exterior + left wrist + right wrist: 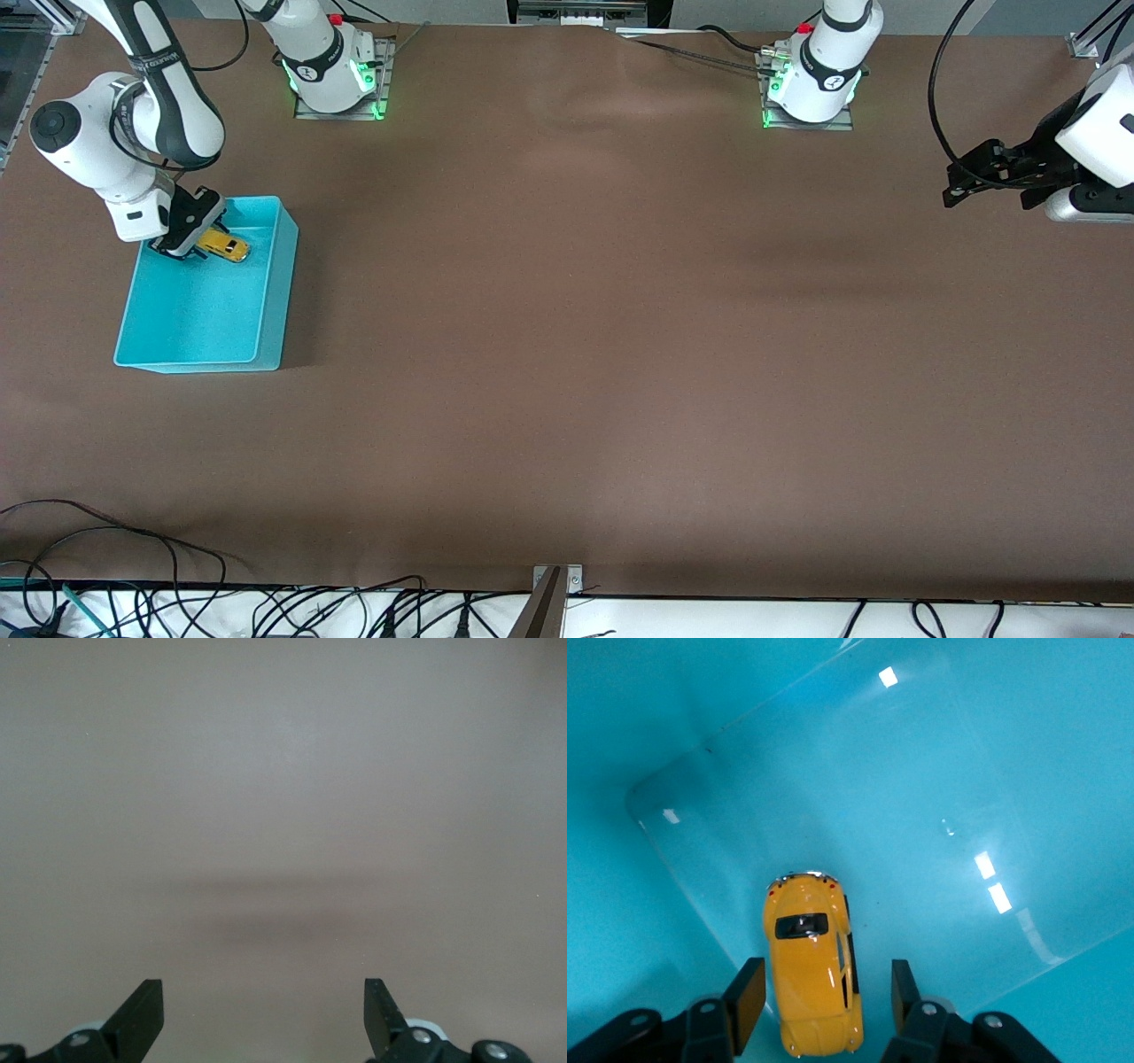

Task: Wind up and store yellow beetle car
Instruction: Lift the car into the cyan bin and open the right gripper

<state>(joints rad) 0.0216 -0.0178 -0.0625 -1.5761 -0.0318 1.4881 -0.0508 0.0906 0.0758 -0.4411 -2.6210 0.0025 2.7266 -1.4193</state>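
The yellow beetle car (223,245) lies on the floor of the turquoise bin (199,315), in the part of the bin farthest from the front camera. My right gripper (182,251) is down inside the bin, open, with one finger on each side of the car and a gap on both sides. The right wrist view shows the car (812,966) between the open fingers of the right gripper (828,988), on the bin floor (966,771). My left gripper (952,184) waits open and empty over the table at the left arm's end; it also shows in the left wrist view (264,1001).
The bin stands at the right arm's end of the brown table (585,354). Cables (133,567) lie along the table edge nearest the front camera. The left wrist view shows only bare table (283,815).
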